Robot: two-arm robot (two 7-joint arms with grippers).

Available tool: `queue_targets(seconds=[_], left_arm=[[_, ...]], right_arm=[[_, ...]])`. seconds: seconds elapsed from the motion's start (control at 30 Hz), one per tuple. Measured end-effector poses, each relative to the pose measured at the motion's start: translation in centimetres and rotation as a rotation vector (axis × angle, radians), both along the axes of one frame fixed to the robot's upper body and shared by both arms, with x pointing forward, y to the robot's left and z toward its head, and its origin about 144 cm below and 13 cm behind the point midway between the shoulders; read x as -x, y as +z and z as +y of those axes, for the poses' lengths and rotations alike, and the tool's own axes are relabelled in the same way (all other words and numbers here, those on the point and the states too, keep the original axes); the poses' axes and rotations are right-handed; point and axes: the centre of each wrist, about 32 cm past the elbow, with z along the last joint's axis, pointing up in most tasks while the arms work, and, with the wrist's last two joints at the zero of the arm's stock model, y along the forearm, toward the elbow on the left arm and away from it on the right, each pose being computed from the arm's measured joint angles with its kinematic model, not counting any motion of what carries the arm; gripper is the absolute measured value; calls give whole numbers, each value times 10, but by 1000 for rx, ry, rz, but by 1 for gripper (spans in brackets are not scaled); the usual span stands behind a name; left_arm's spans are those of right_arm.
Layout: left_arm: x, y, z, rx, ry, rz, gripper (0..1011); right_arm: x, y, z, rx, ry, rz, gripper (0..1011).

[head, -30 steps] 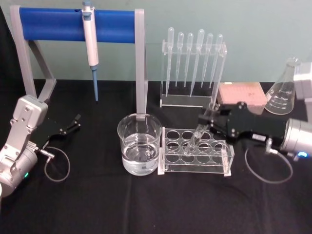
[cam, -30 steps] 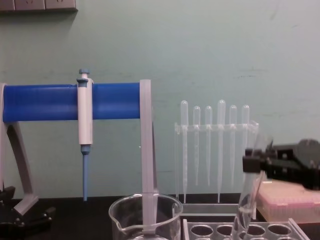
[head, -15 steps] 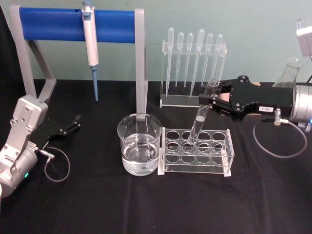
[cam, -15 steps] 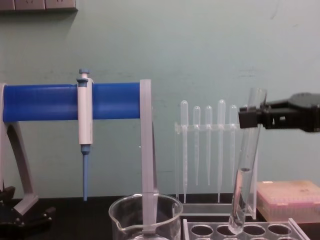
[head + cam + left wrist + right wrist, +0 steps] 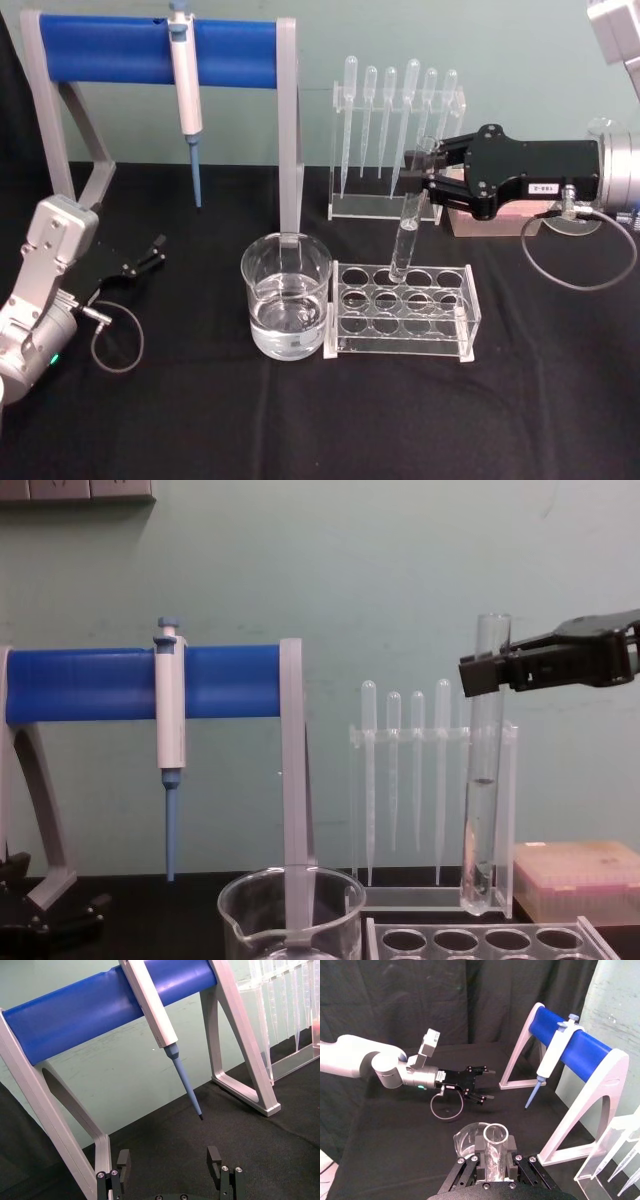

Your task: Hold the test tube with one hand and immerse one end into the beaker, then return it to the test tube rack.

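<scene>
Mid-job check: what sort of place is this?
Probably a lab bench: a pipettor on a stand, racked plastic pipettes, and the right gripper holding a test tube above its rack beside a beaker.

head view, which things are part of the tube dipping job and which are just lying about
Job: test tube, right gripper shut on it, beaker, test tube rack.
Lying about: pipettor, blue stand, pipettes, left gripper parked open at the left.

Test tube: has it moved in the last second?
Yes. The right gripper has lifted the test tube up out of the rack; its bottom now hangs above the holes.
</scene>
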Motion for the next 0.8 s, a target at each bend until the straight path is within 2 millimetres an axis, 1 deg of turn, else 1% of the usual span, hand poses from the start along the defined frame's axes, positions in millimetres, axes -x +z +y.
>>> queue_targets(seconds=[0.37, 0.8], left_arm=[[0, 0, 0, 0, 0, 0, 1000], [0, 0, 0, 0, 0, 0, 1000]], right_arm=[[-4, 7, 5, 11, 2, 2, 238], [-4, 8, 5, 10, 0, 3, 238]])
